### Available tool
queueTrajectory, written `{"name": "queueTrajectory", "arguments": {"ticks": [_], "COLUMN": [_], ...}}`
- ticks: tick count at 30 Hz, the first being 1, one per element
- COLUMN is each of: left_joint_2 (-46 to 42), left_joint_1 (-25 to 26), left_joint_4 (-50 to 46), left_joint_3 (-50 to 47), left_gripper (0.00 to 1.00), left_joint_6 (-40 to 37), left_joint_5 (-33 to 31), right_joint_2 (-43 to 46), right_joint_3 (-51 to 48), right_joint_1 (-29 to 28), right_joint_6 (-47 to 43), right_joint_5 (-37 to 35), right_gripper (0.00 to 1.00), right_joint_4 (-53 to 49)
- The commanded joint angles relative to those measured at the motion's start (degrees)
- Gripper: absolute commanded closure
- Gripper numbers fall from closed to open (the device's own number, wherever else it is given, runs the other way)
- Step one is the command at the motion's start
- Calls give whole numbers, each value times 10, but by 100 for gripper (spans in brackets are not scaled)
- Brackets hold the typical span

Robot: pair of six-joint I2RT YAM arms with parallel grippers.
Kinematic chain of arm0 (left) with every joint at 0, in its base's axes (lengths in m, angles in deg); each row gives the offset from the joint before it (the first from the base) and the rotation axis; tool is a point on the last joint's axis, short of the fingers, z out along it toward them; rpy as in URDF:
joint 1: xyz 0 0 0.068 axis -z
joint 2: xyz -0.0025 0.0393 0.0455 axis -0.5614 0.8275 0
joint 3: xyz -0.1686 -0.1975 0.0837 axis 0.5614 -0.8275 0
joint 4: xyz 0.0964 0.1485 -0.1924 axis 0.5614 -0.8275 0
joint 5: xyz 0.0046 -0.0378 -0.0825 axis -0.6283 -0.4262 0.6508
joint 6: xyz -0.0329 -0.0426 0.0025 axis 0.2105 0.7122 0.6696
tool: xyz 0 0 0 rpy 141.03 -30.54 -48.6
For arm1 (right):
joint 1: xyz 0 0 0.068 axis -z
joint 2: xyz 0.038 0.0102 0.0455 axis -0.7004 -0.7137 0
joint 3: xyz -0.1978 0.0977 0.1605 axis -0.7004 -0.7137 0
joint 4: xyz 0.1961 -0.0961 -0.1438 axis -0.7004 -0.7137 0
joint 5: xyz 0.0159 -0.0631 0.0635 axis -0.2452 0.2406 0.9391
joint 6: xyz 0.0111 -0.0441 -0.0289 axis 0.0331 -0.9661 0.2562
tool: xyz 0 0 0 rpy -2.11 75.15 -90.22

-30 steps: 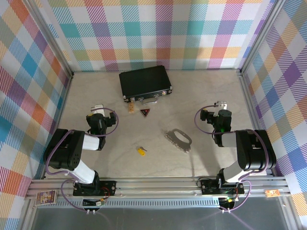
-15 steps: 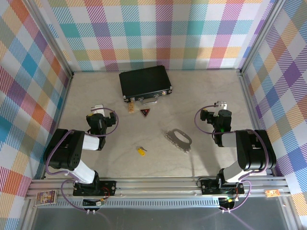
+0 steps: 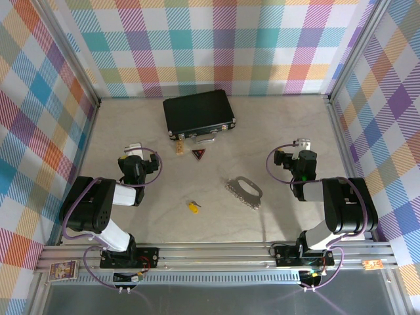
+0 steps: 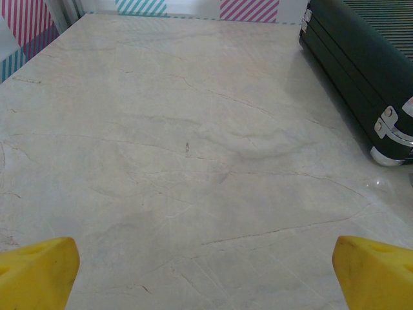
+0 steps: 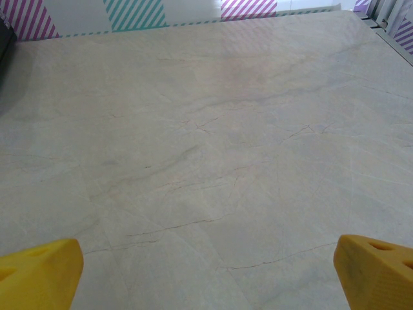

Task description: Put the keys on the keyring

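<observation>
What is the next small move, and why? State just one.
Probably swing the open left gripper down toward the key. The key lies loose, apart from the keyring and nearer the left arm, and that gripper holds nothing.

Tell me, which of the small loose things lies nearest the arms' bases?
The yellow-headed key; the keyring and the triangular tag lie farther back.

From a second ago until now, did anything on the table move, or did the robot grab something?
No, nothing visibly moved, and nothing was grabbed or let go. The yellow key lies apart from the keyring, and the black case sits at the back. The left gripper and the right gripper are open over the table, holding nothing.
</observation>
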State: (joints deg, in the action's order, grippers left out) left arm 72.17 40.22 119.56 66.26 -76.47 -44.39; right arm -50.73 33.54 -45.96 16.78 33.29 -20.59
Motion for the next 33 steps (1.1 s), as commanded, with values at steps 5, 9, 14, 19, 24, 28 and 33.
{"name": "queueTrajectory", "arguments": {"ticks": [5,9,14,19,24,28,33], "left_joint_2": [1,1,0,0,0,-1,-9], "left_joint_1": [-4,-4,-4,-4,-4,-4,-4], "left_joint_4": [0,0,0,0,2,15,-3], "left_joint_3": [9,10,9,8,7,0,6], "left_gripper": [0,0,0,0,0,0,0], "left_joint_6": [8,8,8,8,8,5,0], "left_joint_5": [4,4,3,4,4,11,26], "right_joint_2": [2,2,3,3,3,4,32], "right_joint_3": [-4,-4,-5,-6,-5,-7,0], "right_joint_1": [3,3,3,2,3,3,3], "right_joint_6": [6,6,6,6,6,5,-1], "right_joint_5": [-2,-2,-1,-2,-1,1,18], "right_gripper": [1,1,1,1,1,1,1], "right_joint_4": [23,23,25,27,26,30,-6]}}
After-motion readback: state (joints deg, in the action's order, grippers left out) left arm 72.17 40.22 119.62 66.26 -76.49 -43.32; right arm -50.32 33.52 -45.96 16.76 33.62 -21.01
